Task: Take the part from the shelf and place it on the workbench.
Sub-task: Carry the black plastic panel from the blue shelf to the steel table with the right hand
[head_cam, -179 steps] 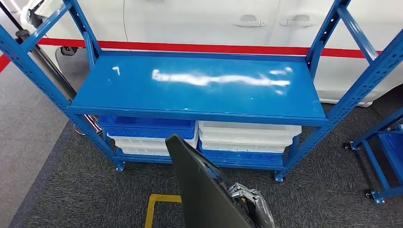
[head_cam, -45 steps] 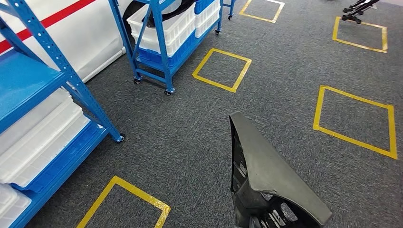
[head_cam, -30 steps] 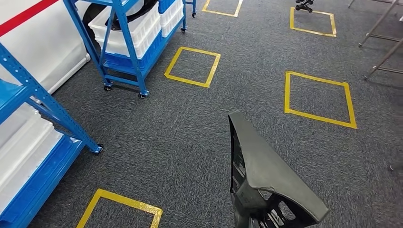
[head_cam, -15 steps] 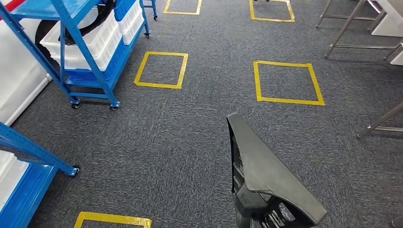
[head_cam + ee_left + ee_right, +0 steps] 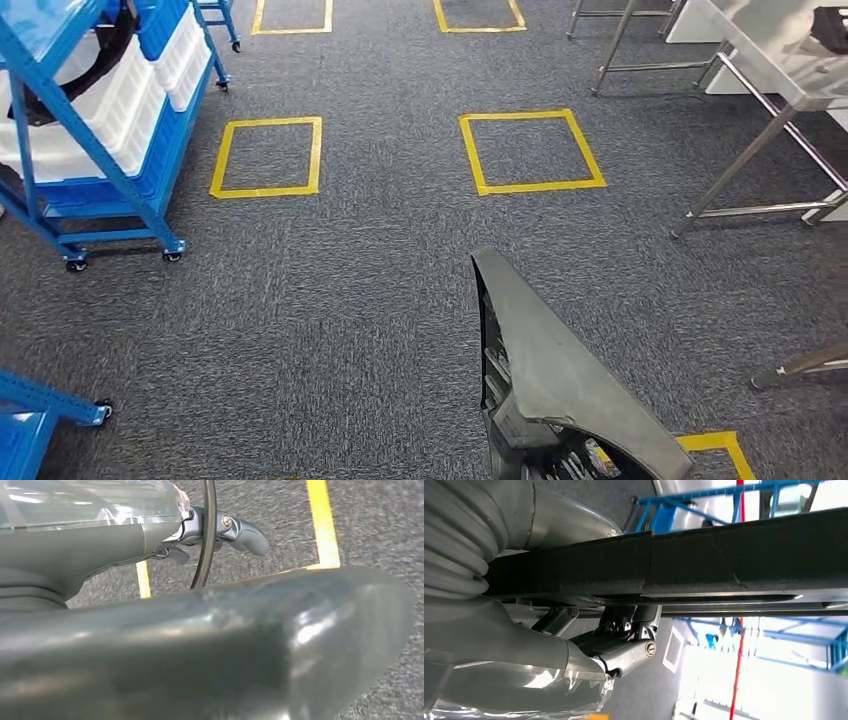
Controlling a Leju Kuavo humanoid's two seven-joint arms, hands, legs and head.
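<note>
Head view: the part (image 5: 560,380), a long dark grey moulded panel with a ribbed underside, is carried low in front of the robot, its narrow end pointing up and away from the body, above grey carpet (image 5: 350,300).

Right hand (image 5: 624,645): its wrist view shows the part (image 5: 704,570) lying as a dark bar across the hand, just above the grey thumb (image 5: 629,657), with the darker fingers reaching up to its underside. The hand grips the part.

Left hand (image 5: 220,530): its wrist view shows the fingers beyond a broad, blurred grey surface (image 5: 210,650) that crosses the foreground; a thin dark cable (image 5: 206,535) runs past the fingers. Whether this hand holds anything cannot be told.

Surroundings: ahead of the carried part, yellow tape squares (image 5: 530,150) mark the carpet. Ahead and to the right of the hands stands the workbench (image 5: 770,50), white-topped on metal legs, well apart from the part. Ahead and to the left is a blue wheeled shelf (image 5: 120,190) stacked with white and blue bins (image 5: 120,90).
</note>
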